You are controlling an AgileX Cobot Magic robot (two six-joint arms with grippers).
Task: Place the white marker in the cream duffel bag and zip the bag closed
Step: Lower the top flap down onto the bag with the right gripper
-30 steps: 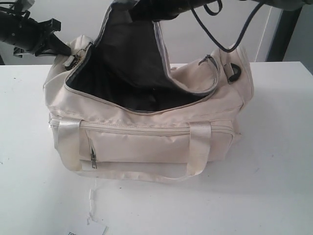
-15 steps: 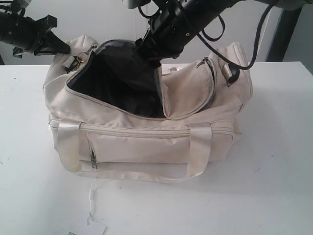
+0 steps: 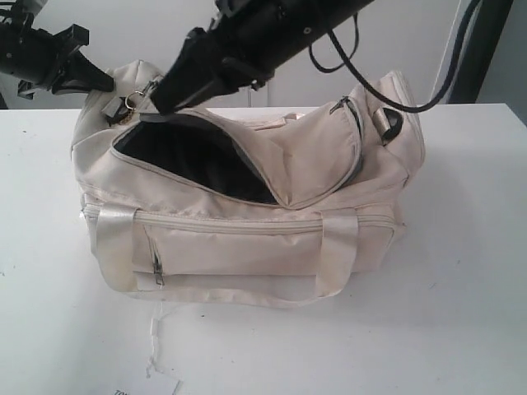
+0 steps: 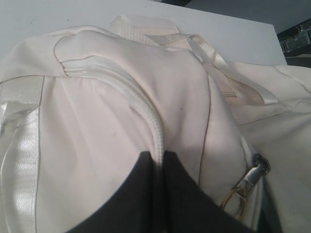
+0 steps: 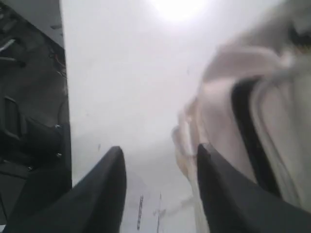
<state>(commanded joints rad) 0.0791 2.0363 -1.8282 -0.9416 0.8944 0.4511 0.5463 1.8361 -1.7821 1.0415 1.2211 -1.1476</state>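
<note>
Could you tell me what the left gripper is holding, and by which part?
The left gripper holds the cream duffel bag, its fingers pinching the zip seam at the bag's end.

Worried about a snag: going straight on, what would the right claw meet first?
Probably the cream duffel bag, at its end by the zip pull; depth is unclear, so the right claw might clear it.

Both arms raised, right reaching across
Left gripper (image 3: pixel 100 81) at 10 o'clock, pinched on the cream duffel bag (image 3: pixel 247 247); right arm (image 3: pixel 272 33) slants from 1 o'clock toward 10, right gripper (image 5: pixel 159 150) jaws apart
</note>
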